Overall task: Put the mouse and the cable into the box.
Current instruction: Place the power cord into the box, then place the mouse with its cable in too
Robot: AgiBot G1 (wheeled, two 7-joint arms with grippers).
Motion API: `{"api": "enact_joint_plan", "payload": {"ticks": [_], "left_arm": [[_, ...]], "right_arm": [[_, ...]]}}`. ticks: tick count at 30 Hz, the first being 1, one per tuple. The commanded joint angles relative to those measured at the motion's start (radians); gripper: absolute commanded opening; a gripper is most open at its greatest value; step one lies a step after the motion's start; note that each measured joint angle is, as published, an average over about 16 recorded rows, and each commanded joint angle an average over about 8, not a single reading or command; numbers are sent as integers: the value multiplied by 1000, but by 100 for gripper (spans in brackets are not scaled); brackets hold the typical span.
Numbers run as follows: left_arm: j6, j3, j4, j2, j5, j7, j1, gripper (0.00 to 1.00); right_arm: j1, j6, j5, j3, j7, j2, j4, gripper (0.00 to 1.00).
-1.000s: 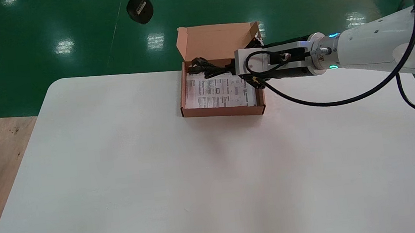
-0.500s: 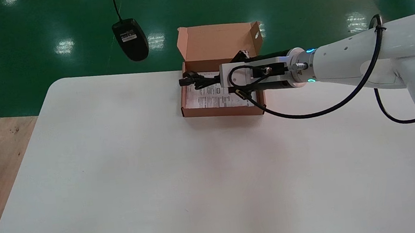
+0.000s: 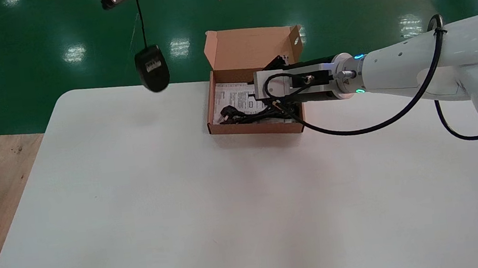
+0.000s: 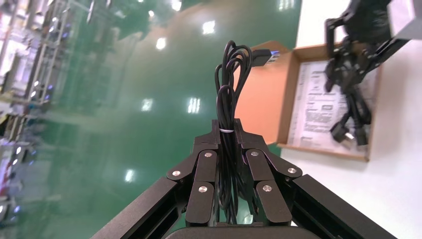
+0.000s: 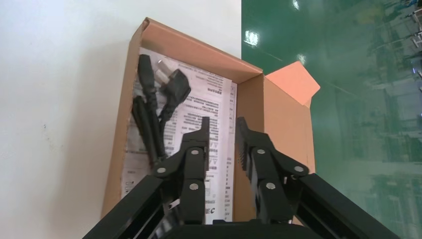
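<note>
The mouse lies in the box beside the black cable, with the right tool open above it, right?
No. The head view shows the mouse dangling by its cord from the left tool, outside the box, to its left. The black cable does lie in the box, with the right tool open above it.

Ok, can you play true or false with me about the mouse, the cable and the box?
1. The black power cable lies inside the open brown cardboard box. True.
2. The black computer mouse sits inside the box. False: it hangs in the air by its cord, which the left gripper pinches.
3. The right gripper is clamped on the cable. False: its jaws stand open above the box with nothing between them.
4. A printed white paper sheet lies on the bottom of the box. True.
</note>
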Motion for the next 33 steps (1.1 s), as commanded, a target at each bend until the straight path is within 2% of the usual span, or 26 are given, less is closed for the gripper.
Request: {"api": "enact_joint_plan", "payload": {"ticks": [1, 4, 10, 14, 17, 22, 27, 33], "left_arm": [[1, 1, 7, 11, -9, 9, 10, 0], [-15, -7, 81, 72, -49, 84, 40, 0], [-82, -37, 301, 230, -140, 273, 125, 0], [-184, -45, 411, 311, -194, 368, 203, 0], [-269, -30, 435, 335, -245, 397, 268, 0], [-397, -1, 451, 338, -377, 346, 363, 0], [-488, 13, 490, 337, -523, 219, 421, 0], [-530, 64, 524, 336, -628, 67, 458, 0]], "right_arm": [[3, 5, 7, -3, 5, -2, -3, 100], [44, -43, 40, 17, 16, 51, -28, 100], [151, -160, 76, 45, 22, 217, -66, 100], [223, -190, 72, 45, 21, 316, -80, 100], [267, -197, 61, 40, 11, 374, -85, 100], [307, -210, 35, 24, -21, 446, -92, 100], [318, -246, 17, 12, -42, 491, -109, 100], [323, -296, 8, 5, -47, 515, -123, 100]]}}
